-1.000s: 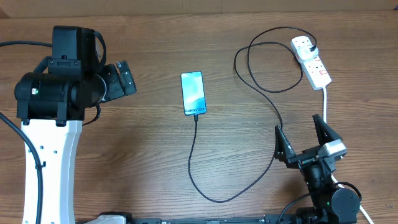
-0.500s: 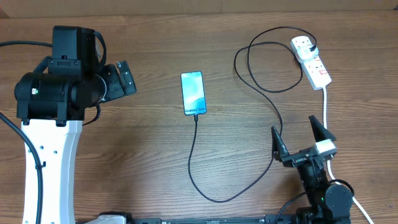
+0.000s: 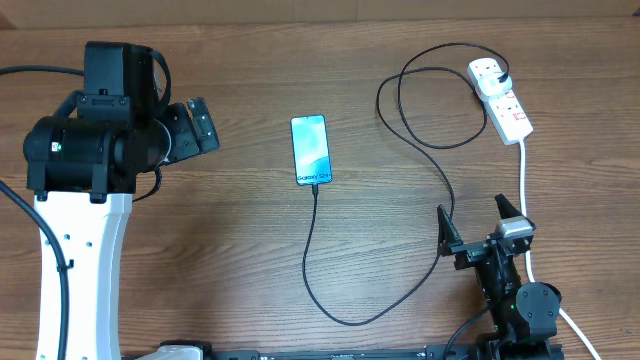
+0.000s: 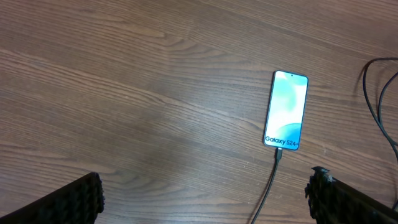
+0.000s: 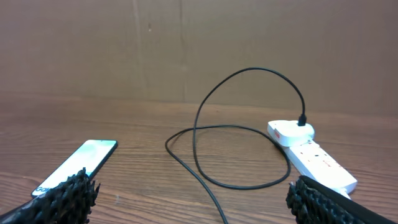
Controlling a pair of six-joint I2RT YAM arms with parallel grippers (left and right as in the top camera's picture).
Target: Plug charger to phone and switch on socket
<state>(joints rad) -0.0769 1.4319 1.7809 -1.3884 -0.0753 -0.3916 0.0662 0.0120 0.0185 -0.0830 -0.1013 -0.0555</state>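
Observation:
The phone (image 3: 310,150) lies flat mid-table with its screen lit, also visible in the left wrist view (image 4: 286,110) and the right wrist view (image 5: 78,163). The charger's thin black cable (image 3: 306,262) meets the phone's near edge, loops toward the front and curls back to a plug in the socket (image 3: 505,105). In the right wrist view the socket (image 5: 317,163) lies ahead on the right with the cable (image 5: 249,70) arching over it. My left gripper (image 3: 196,127) is open, left of the phone, holding nothing. My right gripper (image 3: 472,212) is open near the front right, with the cable passing by its left finger.
The socket's thick white cord (image 3: 524,190) runs toward the front edge past the right arm. A brown cardboard wall (image 5: 186,43) stands behind the table. The left arm's white base (image 3: 85,270) takes up the front left.
The right gripper has come down lower over the table and its fingers now point almost level. The left arm, phone and cable have not moved.

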